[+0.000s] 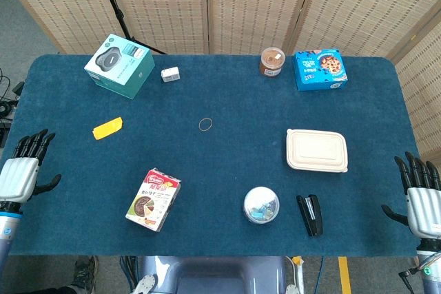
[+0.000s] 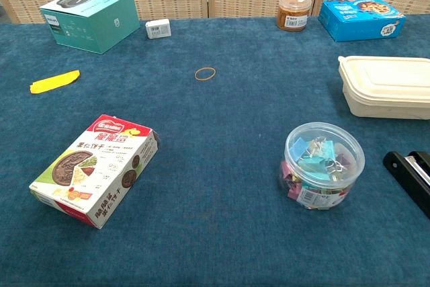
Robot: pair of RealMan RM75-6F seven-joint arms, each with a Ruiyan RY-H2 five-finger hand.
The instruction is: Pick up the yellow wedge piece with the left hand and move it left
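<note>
1. Silver-backed and dark-fingered, the left hand (image 1: pixel 23 173) is hovering at the table's (image 1: pixel 227 170) left edge, its fingers spread apart and holding nothing; only the head view is showing it.
2. The yellow wedge piece (image 1: pixel 107 128) (image 2: pixel 54 81) is lying flat on the blue cloth, up and to the right of that hand and well apart from it, untouched.
3. A teal box (image 1: pixel 119 66) is sitting behind the wedge near the far edge, with a small white box (image 1: pixel 170 74) just beside it.
4. A printed snack carton (image 2: pixel 95 169) is lying nearer the front, and a rubber band (image 2: pixel 205 73) is lying mid-table.
5. A clear tub of clips (image 2: pixel 323 165), a cream lidded container (image 2: pixel 384 86) and a black stapler (image 1: pixel 310 214) are occupying the right half.
6. A brown jar (image 1: pixel 272 61) and a blue cookie box (image 1: pixel 320 69) are standing at the far edge.
7. The right hand (image 1: pixel 422 201) is hanging at the right edge, fingers extended apart and empty.
</note>
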